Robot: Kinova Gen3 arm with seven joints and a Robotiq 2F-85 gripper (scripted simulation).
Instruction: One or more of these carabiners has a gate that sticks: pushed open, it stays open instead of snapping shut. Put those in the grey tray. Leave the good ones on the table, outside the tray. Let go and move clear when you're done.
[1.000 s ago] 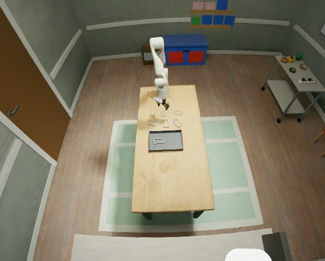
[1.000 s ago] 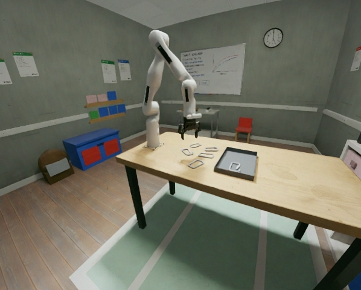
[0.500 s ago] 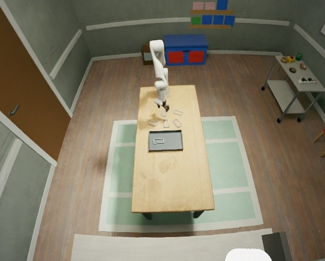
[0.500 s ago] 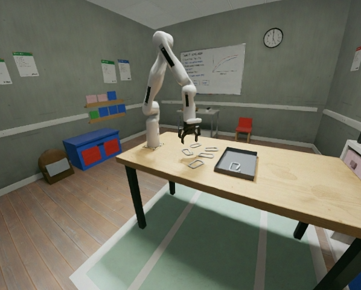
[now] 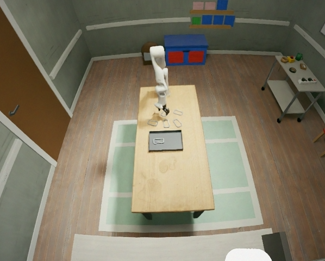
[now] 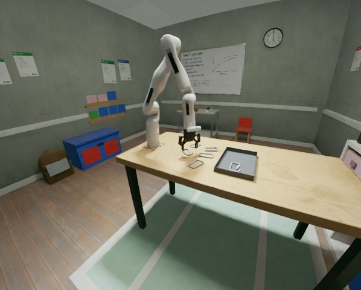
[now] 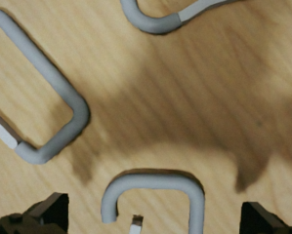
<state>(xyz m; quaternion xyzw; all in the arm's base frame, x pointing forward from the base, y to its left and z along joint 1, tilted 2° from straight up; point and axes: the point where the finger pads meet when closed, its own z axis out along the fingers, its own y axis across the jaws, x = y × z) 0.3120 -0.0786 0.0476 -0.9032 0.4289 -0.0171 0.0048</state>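
Observation:
My gripper point(image 5: 166, 111) point(image 6: 189, 147) point(image 7: 154, 217) is open, pointing down a little above a grey carabiner point(image 6: 191, 153) point(image 7: 152, 181). In the wrist view that carabiner's pale gate stands inward, its tip clear of the hook; its lower part is cut off. Another carabiner point(image 7: 48, 73) at left and one at the top edge point(image 7: 152, 25) show gates meeting the body at the visible ends. Four others lie around in the top and exterior views, gates too small to judge. The grey tray point(image 5: 165, 150) point(image 6: 233, 175) holds one carabiner point(image 5: 158, 138) whose gate looks turned inward.
The wooden table point(image 5: 185, 179) point(image 6: 299, 180) carries the carabiners between the arm's base and the tray. The tray has raised dark walls. A blue cabinet point(image 5: 186, 42) point(image 6: 92, 137) and a wheeled cart point(image 5: 300, 73) stand away from the table.

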